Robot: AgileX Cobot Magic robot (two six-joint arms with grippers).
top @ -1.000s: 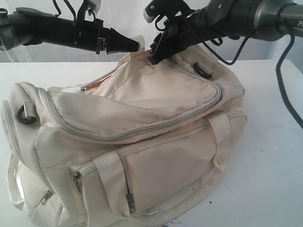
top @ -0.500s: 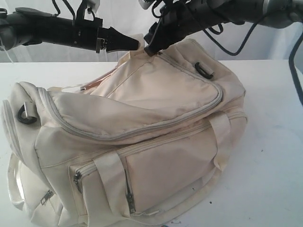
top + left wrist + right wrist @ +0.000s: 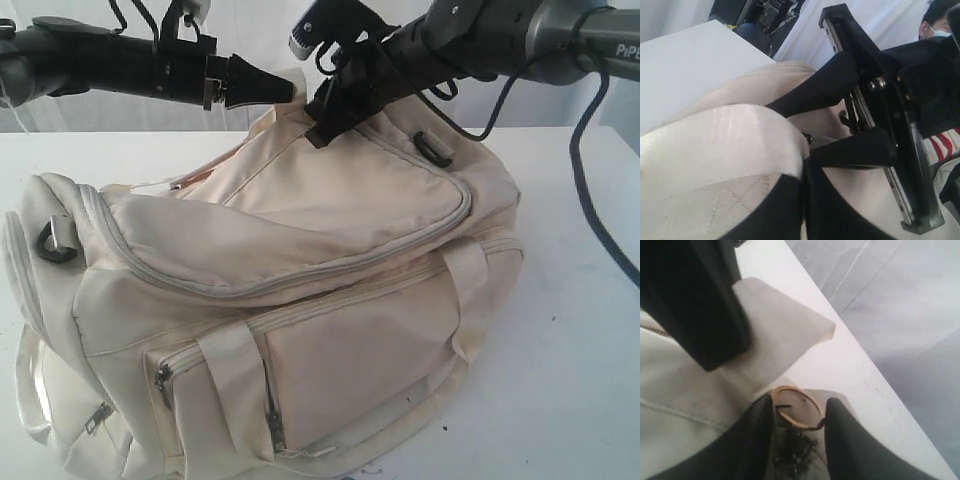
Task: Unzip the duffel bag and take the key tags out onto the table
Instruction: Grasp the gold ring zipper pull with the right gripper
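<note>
The cream-white duffel bag [image 3: 300, 260] lies on the white table [image 3: 570, 330] with its grey top zipper [image 3: 330, 268] closed. My left gripper [image 3: 288, 93] is shut on a webbing handle [image 3: 715, 150] at the bag's top rear; its jaws [image 3: 803, 200] are pressed together on the strap. My right gripper [image 3: 318, 128] is just beside it, at the zipper's far end. Its fingers [image 3: 850, 440] stand apart, with a tan zipper-pull ring [image 3: 786, 387] between them. The key tags are hidden.
Black strap rings sit on the bag's right end [image 3: 432, 150] and left end [image 3: 55, 243]. The right arm's cable [image 3: 600, 200] hangs over the table's right side. Front pockets [image 3: 340, 360] face the camera. A masked person [image 3: 940, 20] is beyond the table's right end.
My right gripper rose a little off the bag's top and came back down onto the zipper's end. The left gripper and the bag have hardly moved.
</note>
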